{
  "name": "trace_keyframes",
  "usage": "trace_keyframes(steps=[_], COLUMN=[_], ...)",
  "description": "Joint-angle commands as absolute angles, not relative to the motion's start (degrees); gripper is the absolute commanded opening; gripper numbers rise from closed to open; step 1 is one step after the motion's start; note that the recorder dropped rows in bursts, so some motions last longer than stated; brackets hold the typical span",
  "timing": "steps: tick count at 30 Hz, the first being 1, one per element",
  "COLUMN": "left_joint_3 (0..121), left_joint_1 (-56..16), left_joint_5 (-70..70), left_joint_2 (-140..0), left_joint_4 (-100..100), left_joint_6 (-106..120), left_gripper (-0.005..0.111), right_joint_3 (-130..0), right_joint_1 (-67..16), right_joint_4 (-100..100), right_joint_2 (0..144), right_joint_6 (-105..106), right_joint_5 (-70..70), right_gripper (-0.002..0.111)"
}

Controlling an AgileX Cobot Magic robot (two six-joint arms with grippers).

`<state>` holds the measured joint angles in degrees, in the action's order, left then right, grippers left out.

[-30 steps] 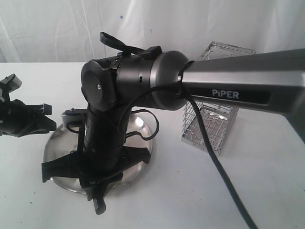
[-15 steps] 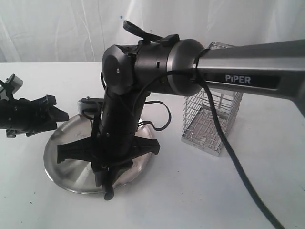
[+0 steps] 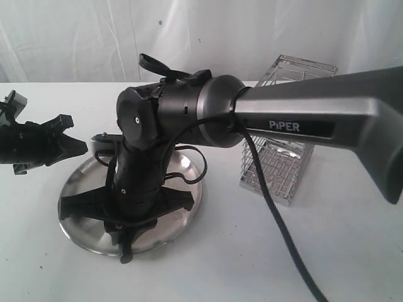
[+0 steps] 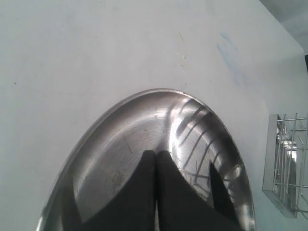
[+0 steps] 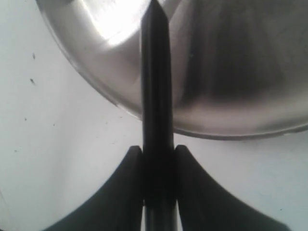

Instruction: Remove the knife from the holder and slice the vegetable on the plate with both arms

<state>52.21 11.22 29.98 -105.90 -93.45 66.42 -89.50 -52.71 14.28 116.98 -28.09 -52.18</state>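
My right gripper (image 5: 158, 154) is shut on the knife (image 5: 155, 72), whose black handle sits between the jaws while its dark length points over the rim of the steel plate (image 5: 231, 72). From outside, the right gripper (image 3: 126, 238) hangs over the plate's (image 3: 79, 185) near edge, and the knife's end (image 3: 126, 254) pokes out below it. My left gripper (image 3: 79, 146) is shut and empty at the plate's left rim. Its closed gripper tips (image 4: 156, 155) hover over the plate (image 4: 120, 139). The vegetable is hidden from every view. The wire holder (image 3: 283, 167) stands right of the plate.
The right arm's PIPER link (image 3: 302, 116) and its black cable (image 3: 277, 220) cross in front of the holder. The holder's corner (image 4: 288, 168) shows beside the plate in the left wrist view. White tabletop (image 3: 252, 251) surrounds everything, with a white curtain behind.
The right arm swung right and up, then came back left and lower over the plate, still holding the knife. The left gripper rose slightly beside the plate's left rim.
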Motion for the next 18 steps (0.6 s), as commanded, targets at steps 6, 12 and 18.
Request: trace_keyframes(steps=[6, 12, 18], left_joint_3=[52.08, 52.08, 52.08], left_joint_1=[11.24, 11.24, 11.24], left_joint_5=[31.47, 32.33, 35.20], left_joint_2=[-105.76, -105.76, -105.76], left_joint_4=[-94.37, -93.08, -92.92], left_joint_6=[67.72, 67.72, 67.80], left_gripper=[0.001, 0.001, 0.001], right_joint_3=[-89.89, -89.89, -89.89], right_joint_1=[-57.11, -57.26, -57.26], right_joint_4=[8.21, 7.87, 7.19], right_joint_2=[117.60, 118.77, 118.88], right_joint_6=[-34.52, -35.16, -36.28], right_joint_5=[-51.49, -52.27, -51.51], right_gripper=[0.000, 0.000, 0.000])
